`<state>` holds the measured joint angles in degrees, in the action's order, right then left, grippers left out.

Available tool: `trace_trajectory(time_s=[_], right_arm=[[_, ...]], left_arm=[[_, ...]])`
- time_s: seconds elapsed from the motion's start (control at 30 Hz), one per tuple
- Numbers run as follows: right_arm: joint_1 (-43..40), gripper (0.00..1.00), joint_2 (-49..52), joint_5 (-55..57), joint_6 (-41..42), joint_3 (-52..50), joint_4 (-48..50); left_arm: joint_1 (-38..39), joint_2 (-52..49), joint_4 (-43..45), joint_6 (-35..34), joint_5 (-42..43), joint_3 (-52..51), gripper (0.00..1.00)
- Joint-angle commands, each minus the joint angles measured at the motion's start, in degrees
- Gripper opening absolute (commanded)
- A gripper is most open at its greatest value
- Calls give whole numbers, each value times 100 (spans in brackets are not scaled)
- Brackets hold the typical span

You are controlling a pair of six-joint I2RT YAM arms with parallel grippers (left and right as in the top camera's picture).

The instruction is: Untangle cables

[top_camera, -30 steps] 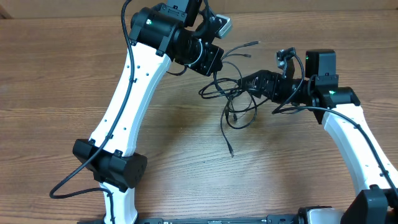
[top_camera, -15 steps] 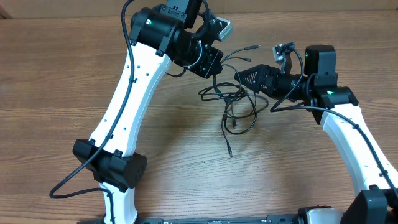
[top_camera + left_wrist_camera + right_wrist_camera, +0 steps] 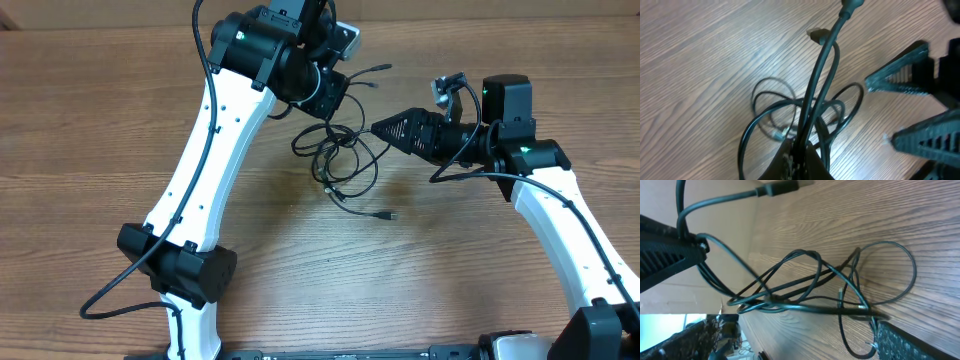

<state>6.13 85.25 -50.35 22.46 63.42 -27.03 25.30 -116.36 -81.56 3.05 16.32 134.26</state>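
The cables (image 3: 338, 165) are thin black cords tangled in loose loops above the wooden table. My left gripper (image 3: 335, 100) hangs above the tangle, shut on several strands, as the left wrist view (image 3: 801, 156) shows; the loops (image 3: 790, 107) hang down from it. My right gripper (image 3: 378, 127) is open just right of the tangle. In the right wrist view its fingers stand wide apart (image 3: 792, 290) with the loops (image 3: 805, 260) between them, strands brushing both fingertips. One plug end (image 3: 386, 215) hangs free above the table. Another plug end (image 3: 386, 68) sticks out past the left gripper.
Thicker black cords run along both white arms, one looping off the left base (image 3: 110, 300). The right arm (image 3: 560, 220) slants in from the lower right. Bare wood table (image 3: 480, 290) lies in front of the tangle.
The left gripper has moved left, dragging the tangle left with it. The long loose end has swung from pointing down to pointing out to the right. The right gripper's tips have followed slightly left.
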Motion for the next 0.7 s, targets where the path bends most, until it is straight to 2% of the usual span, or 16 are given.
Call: trace_trajectory(time_s=[0.0, 0.13, 0.33, 0.5, 0.57, 0.67], right_arm=[[74, 100, 4, -181, -48, 72, 44], [79, 100, 4, 63, -39, 72, 44], [101, 100, 4, 1344, 129, 72, 15], [101, 100, 4, 3230, 1029, 72, -529], [98, 100, 7, 4765, 1862, 70, -1349], [98, 100, 7, 6070, 2640, 61, -2269]], left_arm=[[35, 131, 111, -87, 634, 48, 4], [35, 131, 144, -85, 1156, 48, 4], [35, 131, 101, 122, 2330, 48, 4], [33, 131, -9, 275, 2509, 48, 4], [11, 131, -98, 404, 2369, 48, 4], [-9, 131, -186, 404, 2028, 48, 4]])
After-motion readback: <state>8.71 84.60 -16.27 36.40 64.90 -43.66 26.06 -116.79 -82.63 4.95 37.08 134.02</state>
